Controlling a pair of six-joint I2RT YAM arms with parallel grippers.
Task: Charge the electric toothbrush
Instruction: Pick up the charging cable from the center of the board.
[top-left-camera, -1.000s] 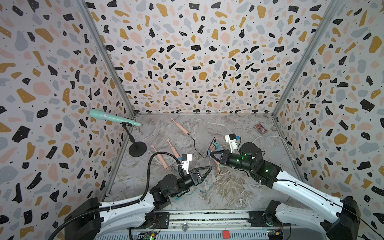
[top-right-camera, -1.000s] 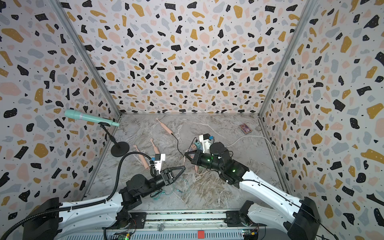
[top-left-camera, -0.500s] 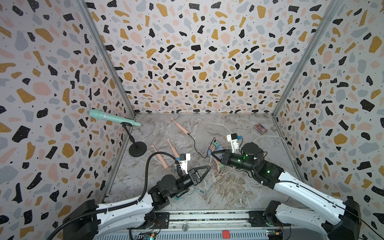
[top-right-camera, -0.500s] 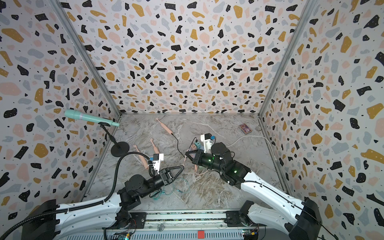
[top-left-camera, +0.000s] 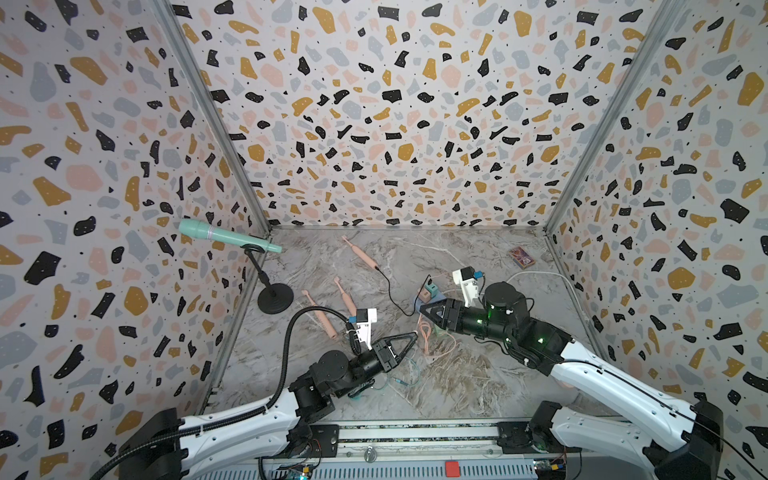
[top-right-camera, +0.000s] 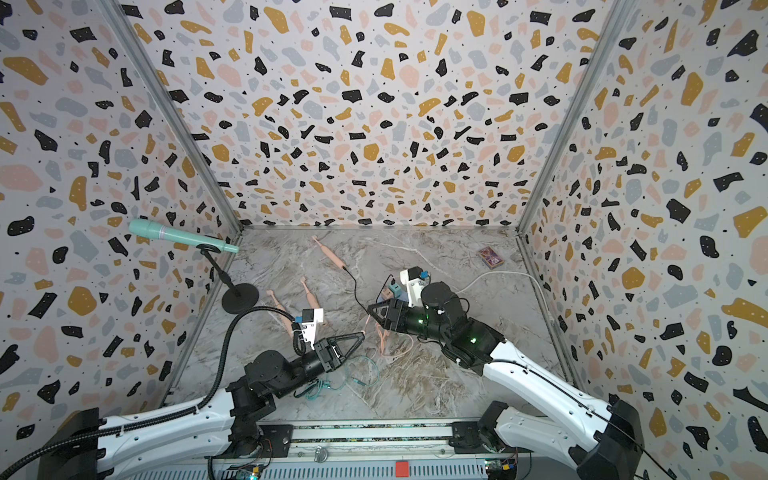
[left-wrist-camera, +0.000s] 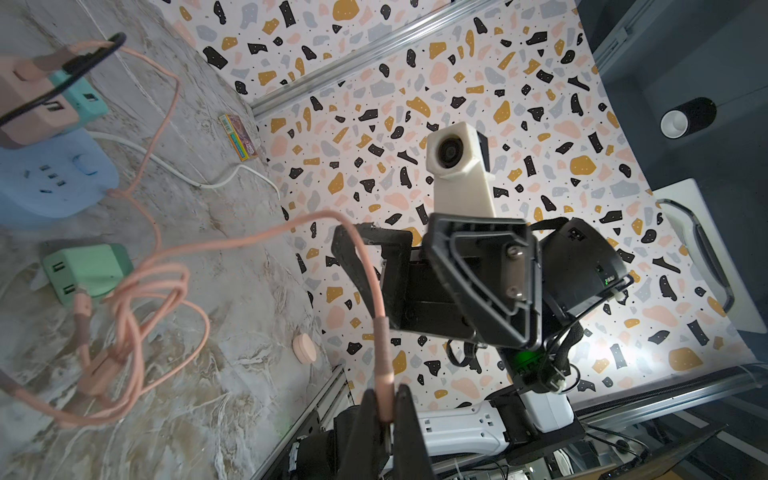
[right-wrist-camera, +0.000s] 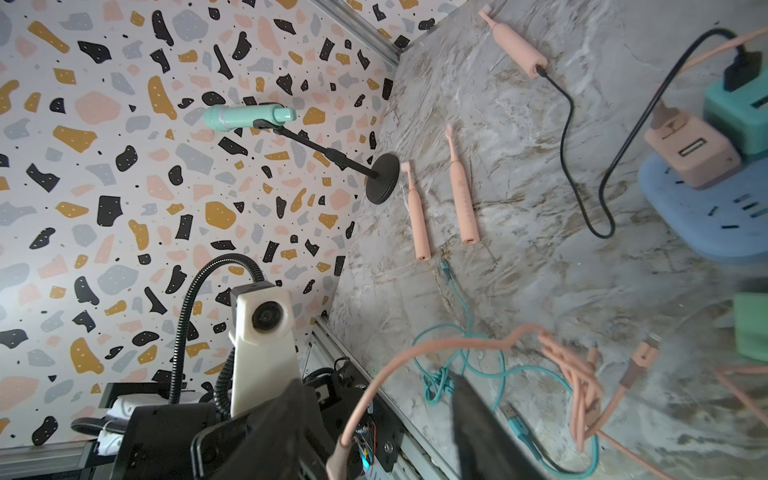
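We are clamping the pink cable plug in the left gripper, the right gripper parted, the nearest pink toothbrush lying apparently port-end toward the left arm.

I see terrazzo-speckled walls on three sides, silver corner rails, and a grey marbled surface, evenly lit.

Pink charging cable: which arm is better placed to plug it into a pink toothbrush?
Left: the left end effector pinches the pink charging cable's plug, close to an unplugged pink electric toothbrush; the right end effector is open.
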